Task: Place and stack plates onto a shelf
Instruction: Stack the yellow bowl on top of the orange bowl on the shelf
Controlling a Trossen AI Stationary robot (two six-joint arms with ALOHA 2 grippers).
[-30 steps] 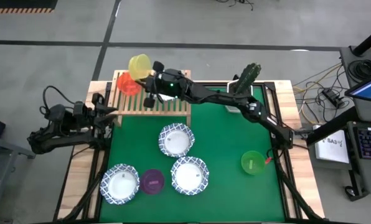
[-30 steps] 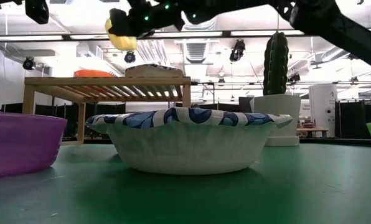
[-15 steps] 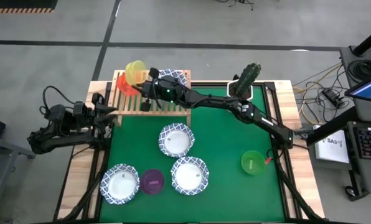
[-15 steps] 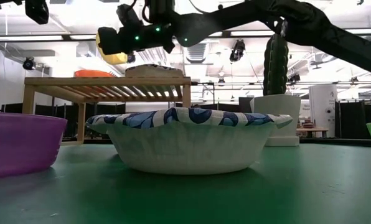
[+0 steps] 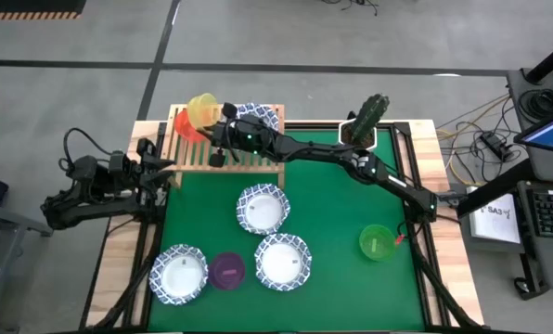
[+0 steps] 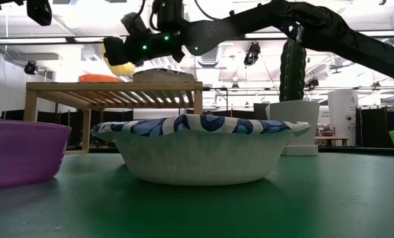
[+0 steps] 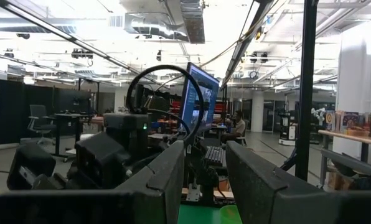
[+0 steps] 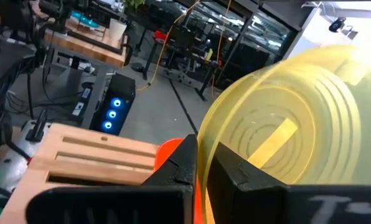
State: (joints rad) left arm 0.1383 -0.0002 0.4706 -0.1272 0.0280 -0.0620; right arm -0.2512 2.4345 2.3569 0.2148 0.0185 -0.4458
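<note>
Arms stood unevenly busy: the left gripper (image 5: 158,172) waited off the table's left edge with its fingers (image 7: 167,180) apart and nothing between them. Farther right, the right gripper (image 5: 219,118) reached over the shelf (image 5: 249,153) at the table's back, pinched on the rim of the yellow dish (image 5: 202,108), which it held tilted above the red dish (image 5: 186,130) on the shelf's left end, with a patterned plate (image 5: 258,113) on the slats beside it. Below on the green table (image 5: 332,213) lay three patterned plates (image 5: 262,208), a purple dish (image 5: 226,270) and, far right, a green dish (image 5: 376,242).
</note>
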